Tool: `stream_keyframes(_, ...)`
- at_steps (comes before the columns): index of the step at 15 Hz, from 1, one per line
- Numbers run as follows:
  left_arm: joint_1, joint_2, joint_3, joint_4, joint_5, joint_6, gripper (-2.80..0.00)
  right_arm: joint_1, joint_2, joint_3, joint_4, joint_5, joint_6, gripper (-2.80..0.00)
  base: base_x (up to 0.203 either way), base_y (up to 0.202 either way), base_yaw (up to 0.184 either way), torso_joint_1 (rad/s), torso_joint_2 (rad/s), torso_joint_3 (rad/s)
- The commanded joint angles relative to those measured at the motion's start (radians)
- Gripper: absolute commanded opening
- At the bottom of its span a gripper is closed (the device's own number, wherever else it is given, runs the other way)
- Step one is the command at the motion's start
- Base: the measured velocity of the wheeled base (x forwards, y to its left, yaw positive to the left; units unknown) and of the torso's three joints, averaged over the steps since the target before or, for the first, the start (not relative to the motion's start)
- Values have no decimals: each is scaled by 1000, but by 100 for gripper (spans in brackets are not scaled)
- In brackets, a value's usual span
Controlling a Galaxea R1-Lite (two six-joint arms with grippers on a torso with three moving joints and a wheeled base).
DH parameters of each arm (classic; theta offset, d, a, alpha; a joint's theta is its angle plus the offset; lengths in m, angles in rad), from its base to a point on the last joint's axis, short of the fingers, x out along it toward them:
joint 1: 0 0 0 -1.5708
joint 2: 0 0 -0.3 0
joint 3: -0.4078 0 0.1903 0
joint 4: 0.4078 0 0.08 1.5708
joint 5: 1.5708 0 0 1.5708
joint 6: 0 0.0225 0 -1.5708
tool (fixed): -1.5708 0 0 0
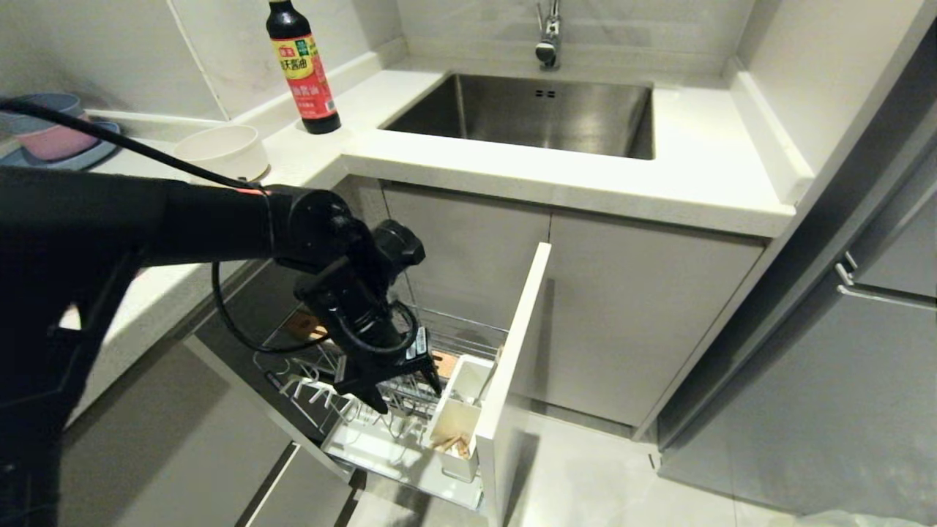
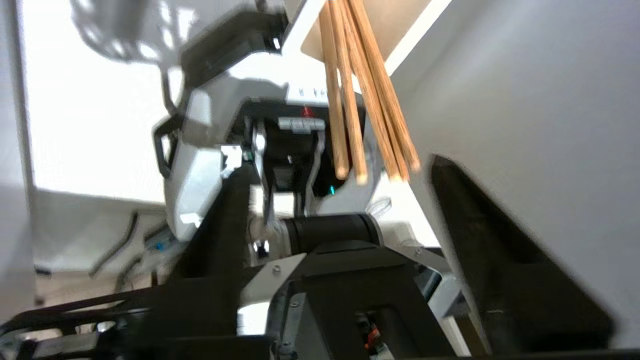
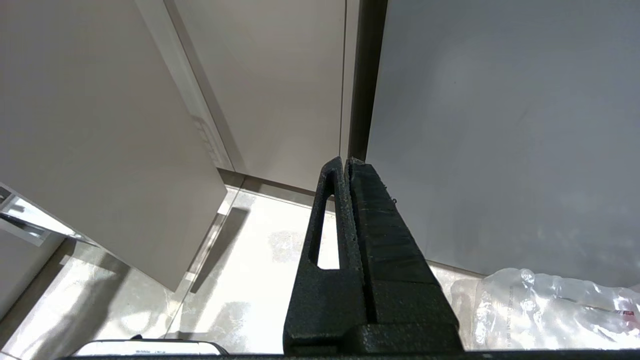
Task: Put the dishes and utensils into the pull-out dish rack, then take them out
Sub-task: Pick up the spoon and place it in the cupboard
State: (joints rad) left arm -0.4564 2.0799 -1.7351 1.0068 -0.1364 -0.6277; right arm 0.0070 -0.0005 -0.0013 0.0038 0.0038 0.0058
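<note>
- My left gripper hangs over the pull-out dish rack, pointing down into the basket just beside the white utensil cup. Jaws stand apart, nothing between them.
- In the left wrist view the two black fingers sit well separated, with the chopsticks standing free between and beyond them, untouched. Their lower ends are in the cup; the sticks show sharply.
- The rack is pulled out from the grey cabinet front; chrome wires and the white drip tray show under my arm.
- The cream-white bowl sits on the counter, left of the sink, near a dark sauce bottle.
- Blue and pink stacked bowls at the far left of the counter.
- Pink plate and spoon: cannot locate them.
- My right gripper is parked low beside cabinet panels, above the floor; its jaws are pressed together, empty. A crumpled clear plastic bag lies beside it.
</note>
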Motion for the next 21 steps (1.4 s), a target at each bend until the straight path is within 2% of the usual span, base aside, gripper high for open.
stream_keyframes(1,-2,-106,5,8,26,-5,-280,0,0,0,0,1,0,-280,0,0,0,0,0,0)
stream_keyframes(5,-7,-263,6,31,116,-4,-280,1,0,0,1,1,0,-280,0,0,0,0,0,0)
stream_keyframes(8,-11,-369,-41,35,317,12,-280,1,0,0,0,0,0,-280,0,0,0,0,0,0)
stream_keyframes(11,-11,-441,-94,36,552,85,-280,1,0,0,0,0,0,-280,0,0,0,0,0,0)
stream_keyframes(13,29,-469,-163,37,634,148,-280,1,0,1,0,1,0,-280,0,0,0,0,0,0)
stream_keyframes(16,182,-501,-216,12,651,298,-280,1,0,0,1,-1,0,-280,0,0,0,0,0,0)
stream_keyframes(19,346,-523,-220,-17,639,386,-280,1,0,0,0,0,0,-280,0,0,0,0,0,0)
stream_keyframes(21,481,-529,-222,-31,566,425,-280,1,-1,0,0,0,0,-280,0,0,0,0,0,0)
